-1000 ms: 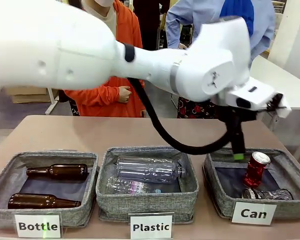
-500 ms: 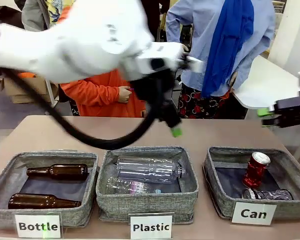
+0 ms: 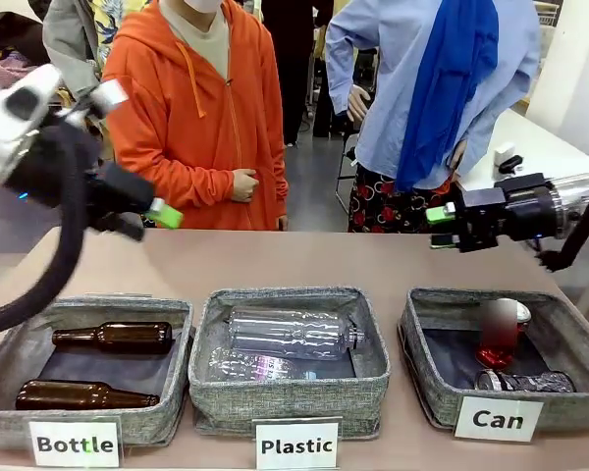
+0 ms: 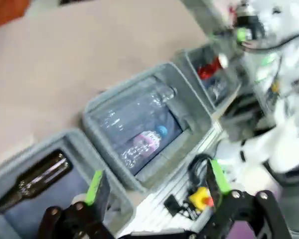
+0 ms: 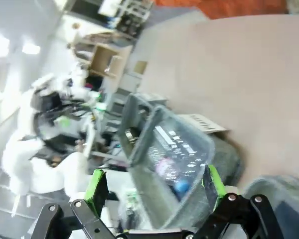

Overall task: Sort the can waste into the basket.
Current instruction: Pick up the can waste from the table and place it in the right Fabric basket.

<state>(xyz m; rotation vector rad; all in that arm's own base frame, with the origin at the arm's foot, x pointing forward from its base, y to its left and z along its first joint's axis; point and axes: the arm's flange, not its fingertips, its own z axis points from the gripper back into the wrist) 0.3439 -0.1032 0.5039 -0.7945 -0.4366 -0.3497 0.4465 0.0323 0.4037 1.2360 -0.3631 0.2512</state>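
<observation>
Your left gripper hangs empty over the bench at about 10 o'clock in the front view, above the far edge of the "Bottle" basket; in its wrist view the green-padded fingers stand wide apart with nothing between them. Your right gripper hovers at about 2 o'clock, above the far rim of the "Can" basket, and its own wrist view shows the fingers spread wide, empty too. Below it, the red can stands blurred inside that basket, with the dark can lying on its side at the red can's foot. Between the two baskets sits the "Plastic" basket holding clear bottles.
</observation>
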